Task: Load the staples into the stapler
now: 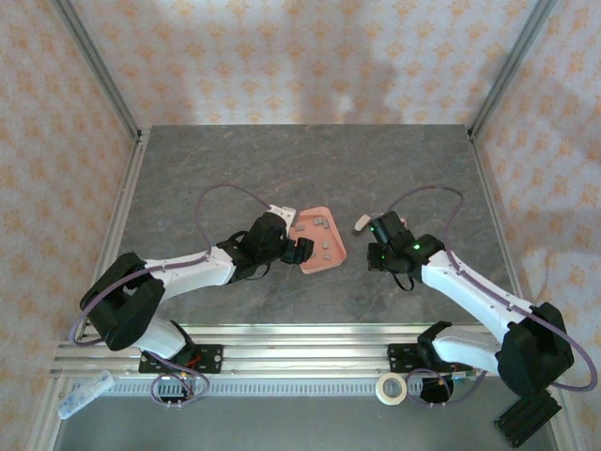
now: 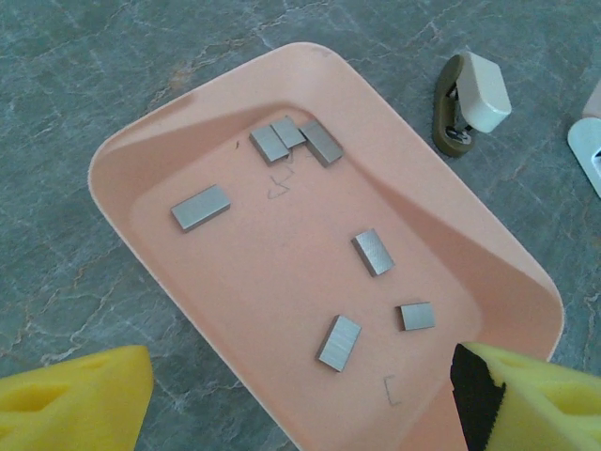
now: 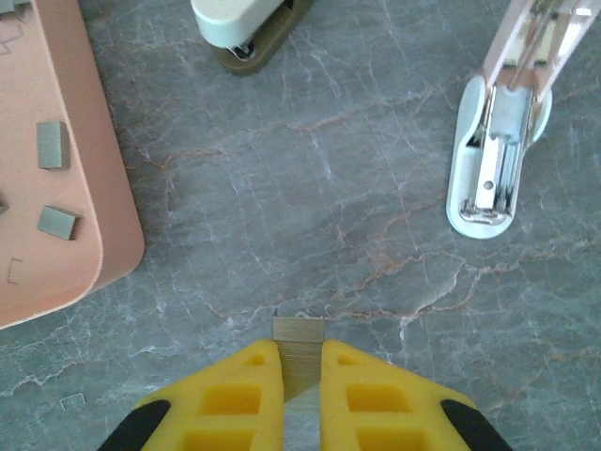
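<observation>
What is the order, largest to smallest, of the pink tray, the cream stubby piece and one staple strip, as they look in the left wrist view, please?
1. pink tray, by far the largest.
2. cream stubby piece.
3. staple strip, smallest; the other strips look much alike.

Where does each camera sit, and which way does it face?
Top external: above and behind the bases, looking down on the grey marbled table; the left arm and right arm show.
Left wrist: on the left arm, looking down into the salmon-pink shallow tray of grey staple strips; yellow fingers of the open left tool show.
Right wrist: looking down at the table, pink-and-white mini stapler ahead; right tool shut on a grey staple strip.
Shared: both wrist views catch the tray and the cream stubby piece.
</observation>
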